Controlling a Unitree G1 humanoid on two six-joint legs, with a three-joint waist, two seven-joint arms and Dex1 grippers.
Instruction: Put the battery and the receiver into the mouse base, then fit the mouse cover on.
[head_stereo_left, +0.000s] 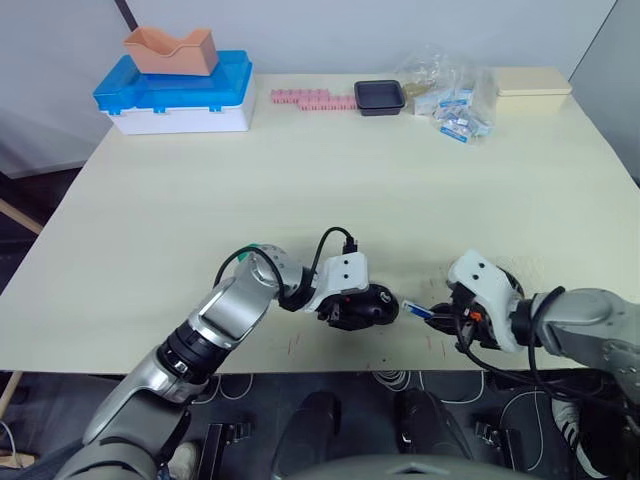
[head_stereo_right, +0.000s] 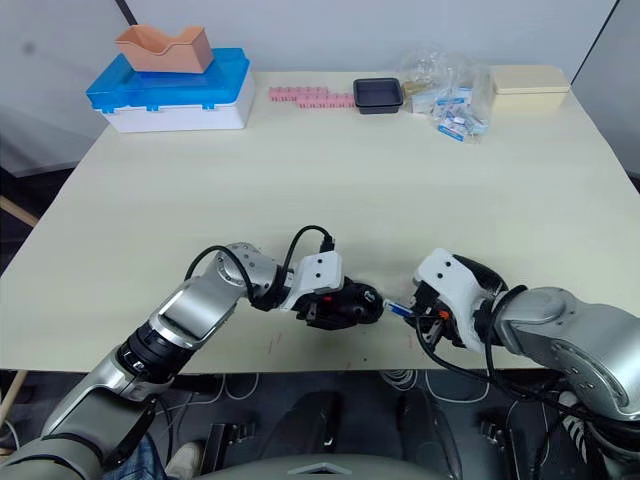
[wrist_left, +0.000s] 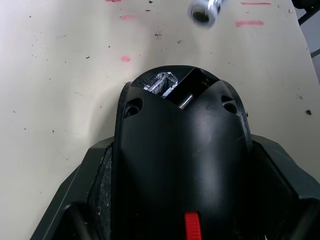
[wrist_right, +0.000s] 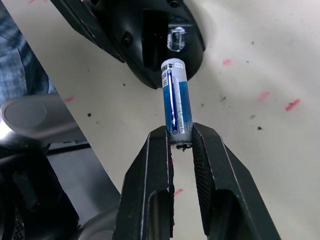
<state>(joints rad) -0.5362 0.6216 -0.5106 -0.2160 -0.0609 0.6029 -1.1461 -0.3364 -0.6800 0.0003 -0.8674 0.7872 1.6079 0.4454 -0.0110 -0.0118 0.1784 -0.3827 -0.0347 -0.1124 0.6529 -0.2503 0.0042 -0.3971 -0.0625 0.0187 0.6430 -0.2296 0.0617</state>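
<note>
The battery (wrist_right: 176, 102) is pinched at its blue end between the two black fingers (wrist_right: 156, 165) of the right gripper (wrist_right: 179, 142), which are closed tight on it, and it sticks straight out past the fingertips with its white end leading. That white tip is still short of the mouse base (wrist_right: 160, 40), in the air beyond its nose, with a gap between them.

The mouse base is held by the left gripper (head_stereo_left: 352, 306), whose fingers are clamped on its two sides. From the left wrist view the black shell (wrist_left: 180, 165) lies lengthwise between those fingers, its open battery bay pointing away from the wrist, a small red mark near the wrist end. Beyond its nose a blurred silver-ended cylinder hangs in the air, apparently the battery coming in from the other side.

Both grippers meet low over the near edge of the table (head_stereo_left: 330, 170), tip to tip. The tabletop around them is speckled with dark flecks and faint red marks.

Well away from the fingers, along the far edge, stand a blue and white box (head_stereo_left: 178, 92) with an orange holder (head_stereo_left: 171, 50) on top, a row of pink pieces (head_stereo_left: 313, 98), a small black tray (head_stereo_left: 380, 96), some clear bags of packets (head_stereo_left: 450, 95) and a pale flat box (head_stereo_left: 532, 81).
</note>
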